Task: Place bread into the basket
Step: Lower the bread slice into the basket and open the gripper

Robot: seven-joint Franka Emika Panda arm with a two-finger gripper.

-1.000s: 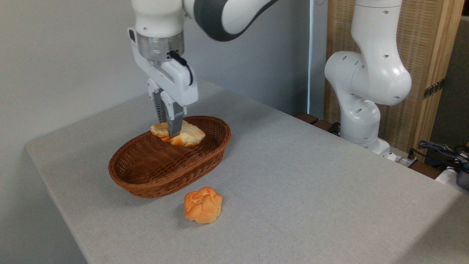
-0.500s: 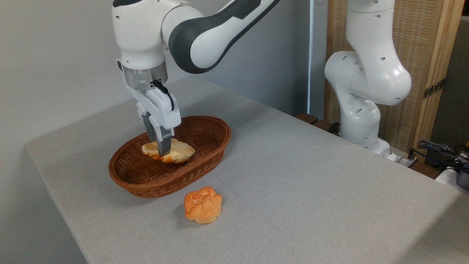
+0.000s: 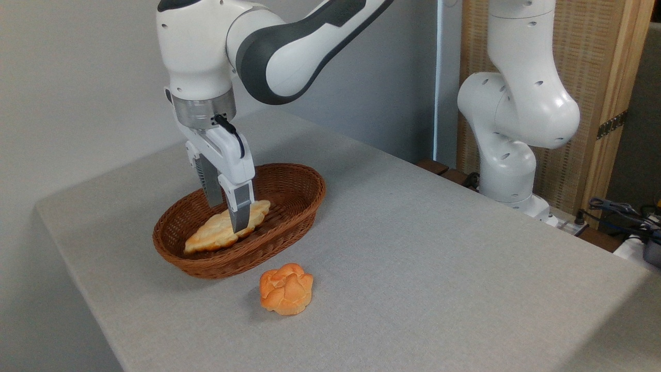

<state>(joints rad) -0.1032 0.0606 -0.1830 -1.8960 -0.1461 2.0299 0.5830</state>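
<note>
Inside basket (image 3: 289, 181) | bread (image 3: 217, 235) between tool (image 3: 227, 209) fingers (spread)

No words, numbers or signs can be read anywhere, not on the robot arm (image 3: 289, 46) and not on the bench (image 3: 413, 258).

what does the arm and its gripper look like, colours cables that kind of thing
The arm has glossy white rounded shells with dark grey sections at the joints and small round holes along the links. A silver metal ring sits at the wrist, above a white gripper body. A short black cable loops from the ring down the gripper's side. The two fingers are flat, grey and ridged.
</note>
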